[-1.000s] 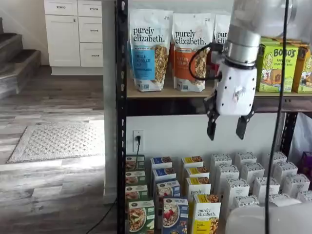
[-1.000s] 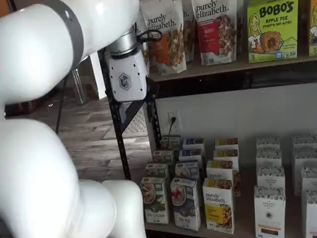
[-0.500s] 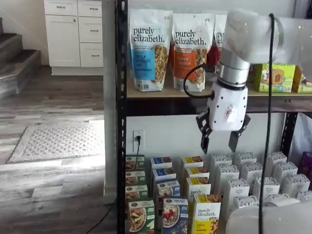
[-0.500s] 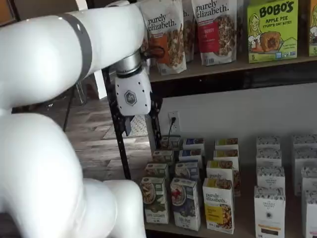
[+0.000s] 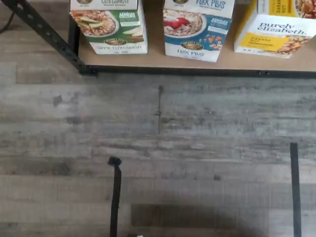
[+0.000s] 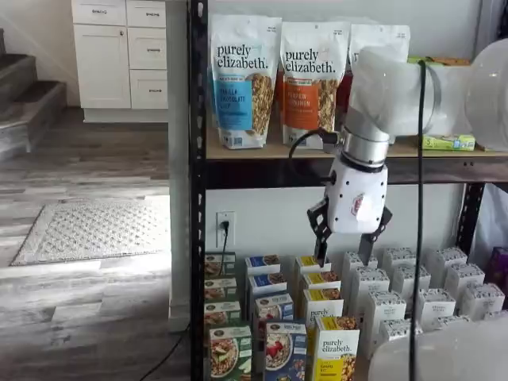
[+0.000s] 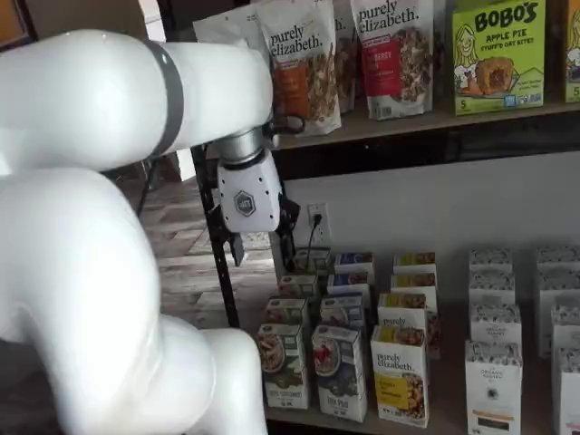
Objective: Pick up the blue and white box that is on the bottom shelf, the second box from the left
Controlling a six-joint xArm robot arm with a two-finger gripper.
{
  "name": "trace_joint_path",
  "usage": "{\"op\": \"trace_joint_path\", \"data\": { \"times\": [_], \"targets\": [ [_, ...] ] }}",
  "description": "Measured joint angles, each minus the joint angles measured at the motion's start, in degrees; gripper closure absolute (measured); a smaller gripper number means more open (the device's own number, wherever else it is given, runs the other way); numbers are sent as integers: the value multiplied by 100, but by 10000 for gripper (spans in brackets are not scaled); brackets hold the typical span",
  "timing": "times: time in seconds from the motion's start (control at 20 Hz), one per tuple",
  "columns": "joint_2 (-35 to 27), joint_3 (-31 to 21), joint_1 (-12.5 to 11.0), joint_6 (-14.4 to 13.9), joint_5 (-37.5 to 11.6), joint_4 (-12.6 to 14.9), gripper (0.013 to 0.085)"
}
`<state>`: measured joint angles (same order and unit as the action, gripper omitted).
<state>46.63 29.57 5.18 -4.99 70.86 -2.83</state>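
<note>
The blue and white box (image 6: 284,349) stands at the front of the bottom shelf (image 7: 308,419), between a green-and-white box (image 6: 228,353) and a yellow "purely elizabeth" box (image 6: 335,349). It appears in both shelf views (image 7: 339,372). The wrist view shows its front (image 5: 197,24) with a bowl of cereal and red berries, at the shelf board's edge (image 5: 197,64). My gripper (image 6: 346,248) hangs open and empty in front of the rack, above and to the right of that box, at the height of the back rows. Side-on, the gripper (image 7: 240,252) shows both fingers.
A black rack post (image 6: 197,198) rises left of the boxes. The upper wooden tier carries "purely elizabeth" bags (image 6: 242,79) and a green Bobo's box (image 7: 497,54). Rows of white boxes (image 6: 413,286) fill the right of the bottom shelf. Grey plank floor (image 5: 158,148) lies in front.
The gripper has come down and to the left in front of the rack, from the upper tier's height to just above the back rows. Its fingers stay open.
</note>
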Motion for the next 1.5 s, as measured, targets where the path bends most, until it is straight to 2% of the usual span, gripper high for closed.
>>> {"op": "trace_joint_path", "data": {
  "times": [0.5,1.1,1.3,1.5],
  "targets": [
    [-508,-189,84,-75,-523,33,130],
    [-785,-522,-43,80,-1096,17,130],
    [-878,-686,-66,70,-1451,103,130],
    [-979,-817,-15,-110,-1804,337,130]
  ]
}}
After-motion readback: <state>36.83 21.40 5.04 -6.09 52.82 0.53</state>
